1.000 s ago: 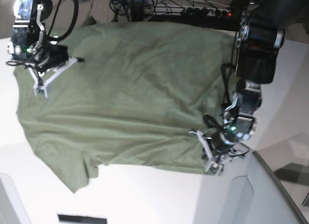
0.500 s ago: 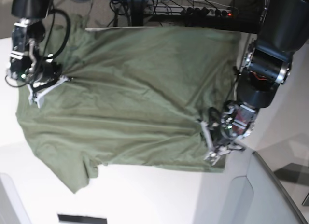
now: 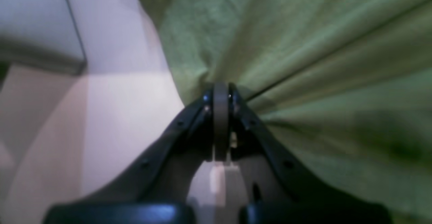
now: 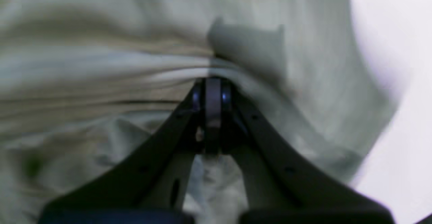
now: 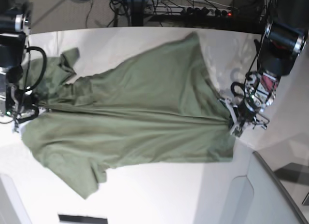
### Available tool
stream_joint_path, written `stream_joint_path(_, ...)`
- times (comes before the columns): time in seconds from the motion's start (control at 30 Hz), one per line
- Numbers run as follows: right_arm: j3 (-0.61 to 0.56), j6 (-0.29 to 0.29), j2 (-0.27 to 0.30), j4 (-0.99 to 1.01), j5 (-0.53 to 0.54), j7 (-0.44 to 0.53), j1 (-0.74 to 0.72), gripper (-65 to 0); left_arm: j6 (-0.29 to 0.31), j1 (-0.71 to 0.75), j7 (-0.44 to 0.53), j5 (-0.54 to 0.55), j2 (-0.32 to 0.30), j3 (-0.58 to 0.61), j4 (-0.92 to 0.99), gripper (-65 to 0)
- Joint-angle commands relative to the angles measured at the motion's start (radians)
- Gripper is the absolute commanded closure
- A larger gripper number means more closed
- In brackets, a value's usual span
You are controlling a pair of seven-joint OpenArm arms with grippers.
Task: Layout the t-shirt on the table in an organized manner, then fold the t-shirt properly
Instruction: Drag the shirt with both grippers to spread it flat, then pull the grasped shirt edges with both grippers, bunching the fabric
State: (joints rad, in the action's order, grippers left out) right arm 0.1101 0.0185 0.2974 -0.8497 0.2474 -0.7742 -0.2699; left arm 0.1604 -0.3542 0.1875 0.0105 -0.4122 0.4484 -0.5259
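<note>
One olive-green t-shirt point(image 5: 140, 118) is lying across the white table point(image 5: 159, 195), its long axis running side to side between the two arms, with a taut crease stretching from one grip to the other. The left gripper point(image 5: 236, 121) is pinching the shirt's edge at the right of the base view, jaws fully closed on cloth. The right gripper point(image 5: 21, 113) is clamping the opposite edge, equally closed. Each arm is touching its own end. One shirt, two grippers, one table.

base overhead, wrist views close on t-shirt point(image 5: 145, 113)
</note>
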Motion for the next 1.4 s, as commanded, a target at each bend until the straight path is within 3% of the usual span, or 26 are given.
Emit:
stream_joint_path(0.0,-0.03,-0.022,0.006,0.028,-0.038,0.006,-0.025,0.0,0.047,0.057,-0.208,-0.036,-0.011,-0.007,-0.007,0.0)
stream_joint_path(0.13,-0.131,-0.022,0.009,0.114,-0.038,0.048,-0.128,0.0,0.051,0.211,-0.337,-0.01,-0.015,-0.171,-0.205,0.0)
stream_joint_path(0.27,-0.224,-0.022,0.009,0.183,-0.038,0.101,-0.217,0.0,0.052,0.389,-0.457,-0.053,-0.004,-0.296,-0.509,0.0)
stream_joint_path(0.4,-0.333,-0.022,0.006,0.243,-0.038,0.144,-0.3,0.0,0.052,0.476,-0.575,-0.06,0.045,-0.34,-0.715,0.0)
stream_joint_path(0.57,-0.448,-0.022,0.004,0.252,-0.038,0.249,-0.366,0.0,0.051,0.481,-0.595,-0.06,0.091,-0.345,-0.81,0.0)
stream_joint_path(0.63,-0.455,-0.022,0.007,0.246,-0.038,0.246,-0.394,0.0,0.049,0.452,-0.618,-0.059,0.092,-0.348,-0.842,0.0)
stream_joint_path(0.7,-0.419,-0.022,0.012,0.171,-0.035,0.157,-0.392,0.0,0.051,0.413,-0.692,-0.059,0.091,-0.388,-0.89,0.0)
stream_joint_path(0.77,-0.315,-0.022,0.024,0.02,-0.033,-0.003,-0.342,-0.2,0.054,0.386,-0.733,-0.059,0.091,-0.449,-0.931,0.0)
stream_joint_path(0.83,-0.197,-0.022,0.016,-0.21,-0.033,-0.147,-0.222,-0.8,0.054,0.361,-0.738,-0.06,0.088,-0.494,-0.962,0.0)
stream_joint_path(0.93,-0.122,-0.01,-0.053,-0.604,0.008,-0.267,0.013,-0.9,0.066,0.309,-0.744,-0.062,0.071,-0.503,-0.957,0.0)
stream_joint_path(1.03,-0.118,0.056,-0.12,-0.81,0.082,-0.304,0.199,-0.3,0.092,0.244,-0.742,-0.062,0.068,-0.435,-0.879,0.0)
stream_joint_path(1.2,-0.122,0.062,-0.243,-0.794,0.096,-0.298,0.332,0.0,0.092,0.12,-0.722,-0.056,0.095,-0.293,-0.701,0.0)
stream_joint_path(1.37,-0.243,0.059,-0.275,-0.738,0.097,-0.285,0.354,0.0,0.092,0.02,-0.604,-0.062,0.155,-0.201,-0.491,0.0)
